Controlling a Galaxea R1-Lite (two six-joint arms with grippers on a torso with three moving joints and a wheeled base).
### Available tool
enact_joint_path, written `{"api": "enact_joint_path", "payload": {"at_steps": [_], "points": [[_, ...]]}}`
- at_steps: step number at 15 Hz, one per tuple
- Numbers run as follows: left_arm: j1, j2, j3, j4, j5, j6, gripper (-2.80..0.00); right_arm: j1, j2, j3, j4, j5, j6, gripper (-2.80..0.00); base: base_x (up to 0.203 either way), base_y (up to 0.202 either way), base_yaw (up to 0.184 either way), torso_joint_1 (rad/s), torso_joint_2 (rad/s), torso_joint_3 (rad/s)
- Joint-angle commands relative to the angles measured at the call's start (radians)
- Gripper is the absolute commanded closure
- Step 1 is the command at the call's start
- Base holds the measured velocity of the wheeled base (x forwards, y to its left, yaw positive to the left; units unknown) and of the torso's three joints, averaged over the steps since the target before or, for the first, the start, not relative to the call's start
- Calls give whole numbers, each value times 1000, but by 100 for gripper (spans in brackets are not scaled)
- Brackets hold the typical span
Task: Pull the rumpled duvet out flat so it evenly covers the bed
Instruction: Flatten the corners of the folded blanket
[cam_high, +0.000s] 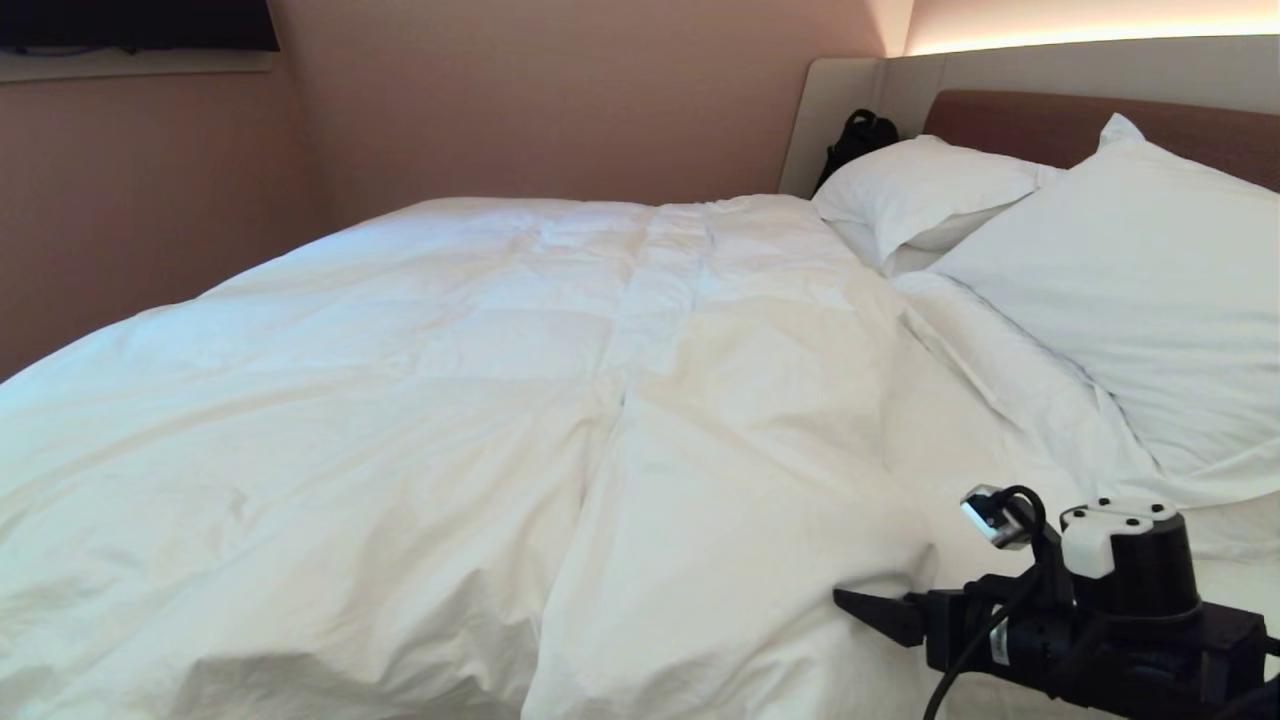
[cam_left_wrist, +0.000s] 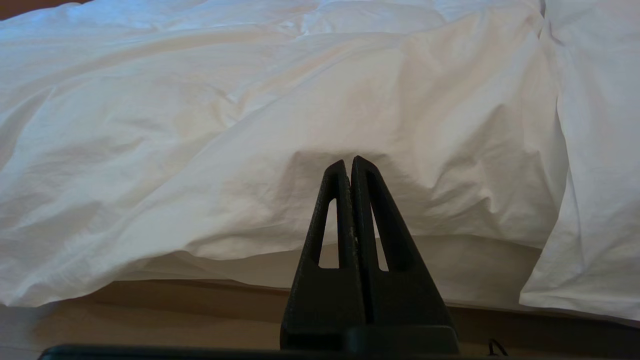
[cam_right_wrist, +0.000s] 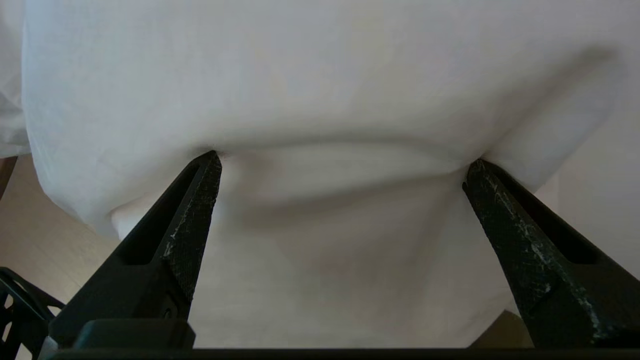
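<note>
The duvet (cam_high: 480, 400) is spread over most of the bed (cam_high: 1230, 580), puffy and creased, with a long ridge running down its middle and its near edge bunched and hanging over the mattress side. It is judged soft, bulky and fairly light, likely to drag and fold on itself when pulled, so a deep pinch of the edge fold near the corner is called for rather than a shallow nip of the cover cloth.

The right hand (cam_high: 880, 612) is held low at the near edge toward the pillow end, its fingers (cam_right_wrist: 200, 200) spread wide with both tips pressed against the white fabric; nothing is gripped yet. The left hand (cam_left_wrist: 348, 165) is parked beside the bed, fingers closed together on nothing, pointing at the hanging duvet edge.

Two white pillows (cam_high: 1130, 290) lie against the brown headboard (cam_high: 1040, 125), the nearer one lying clear of the duvet's top edge. A black bag (cam_high: 858, 140) is propped in the far corner.
</note>
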Motion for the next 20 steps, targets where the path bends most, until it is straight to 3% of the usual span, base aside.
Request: {"api": "enact_joint_path", "payload": {"at_steps": [1,9,20], "points": [[0,0,0,0,0,0,0,8,68,-4,-71,2,2,-280,0,0,0,0,0,0],[0,0,0,0,0,0,0,65,153,-57,-91,22,2,-280,0,0,0,0,0,0],[0,0,0,0,0,0,0,66,195,-62,-91,13,-2,-280,0,0,0,0,0,0]]}}
